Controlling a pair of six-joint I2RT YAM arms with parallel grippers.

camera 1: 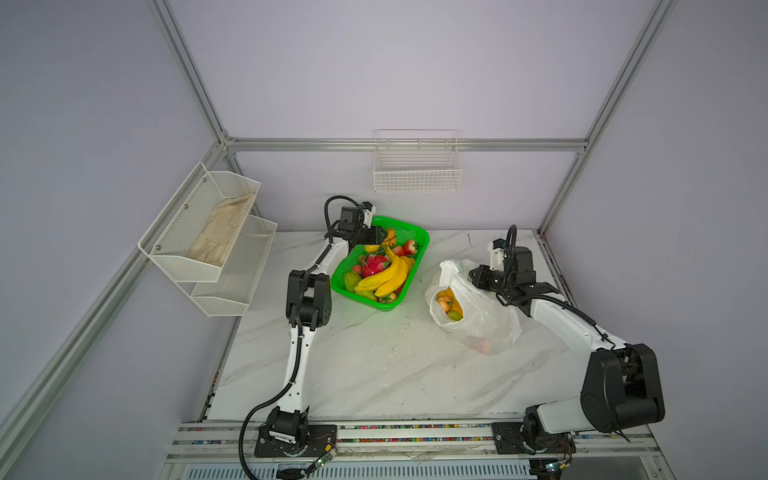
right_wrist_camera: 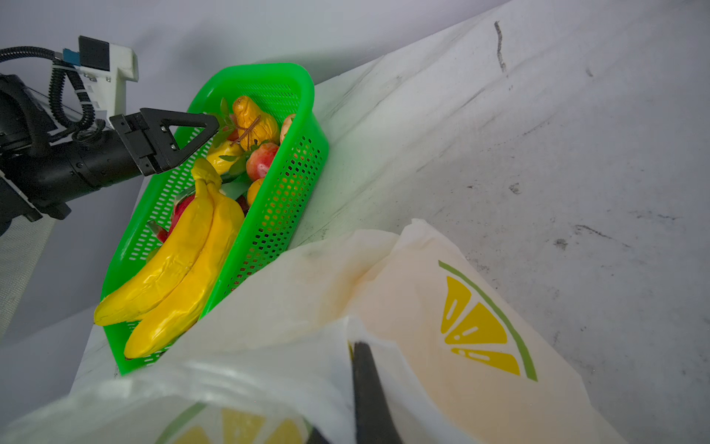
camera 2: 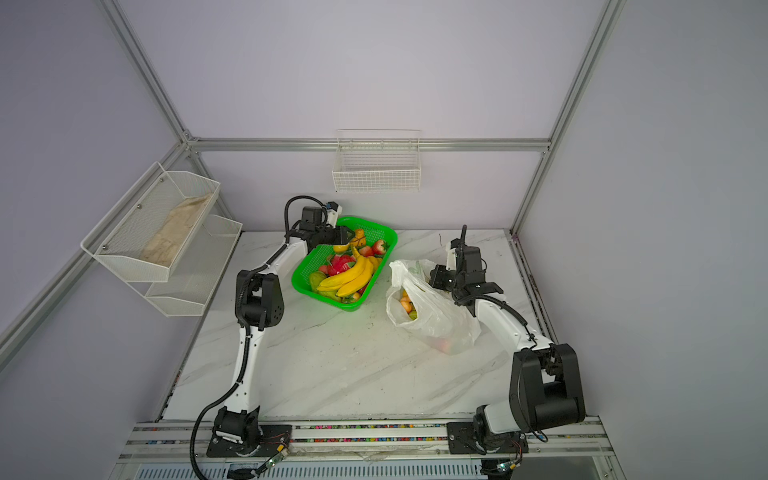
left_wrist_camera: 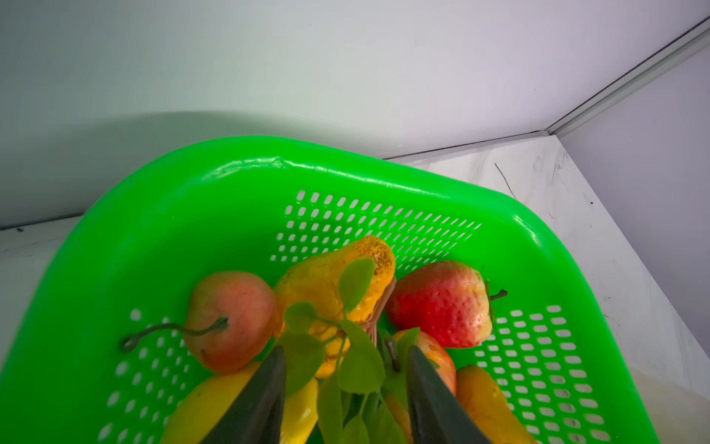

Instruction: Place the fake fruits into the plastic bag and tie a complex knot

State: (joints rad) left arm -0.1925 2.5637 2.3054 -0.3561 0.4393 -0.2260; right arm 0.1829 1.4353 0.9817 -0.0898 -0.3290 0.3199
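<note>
- Because more fake fruits (camera 1: 386,276) must go in, the plastic bag (camera 1: 478,316) lies open on the right of the counter (camera 1: 374,365).
- Right end effector (right_wrist_camera: 357,348), pressed together, pinches its rim to hold the mouth up.
- Left end effector (left_wrist_camera: 345,351), spread, hangs over fruits in the far green basket (camera 1: 415,227).

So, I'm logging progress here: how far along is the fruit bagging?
Early on. Done: a few fruits lie inside the plastic bag. In hand: the right gripper pinches the bag's rim; the left gripper is open over the yellow pear in the green basket. Left: the banana bunch, dragon fruit and strawberries sit in the basket, and the bag is open, untied.
</note>
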